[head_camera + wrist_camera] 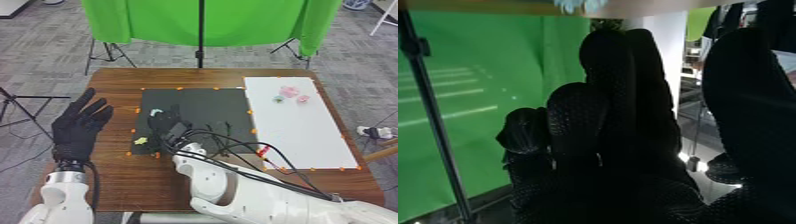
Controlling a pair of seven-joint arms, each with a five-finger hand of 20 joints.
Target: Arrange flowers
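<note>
Black-gloved right hand (167,123) is near a pale blue, many-petalled flower (581,5)

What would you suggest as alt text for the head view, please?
Robot's right hand over a black mat with a pale blue flower and a yellow flower; pink flowers lie on a white sheet at right, and the left hand is open at left.

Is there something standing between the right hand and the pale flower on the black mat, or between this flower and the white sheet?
Nothing visible stands between the right hand and the pale flower, which is close by its fingers. Toward the white sheet, only the hand itself seems partly in the way.
</note>
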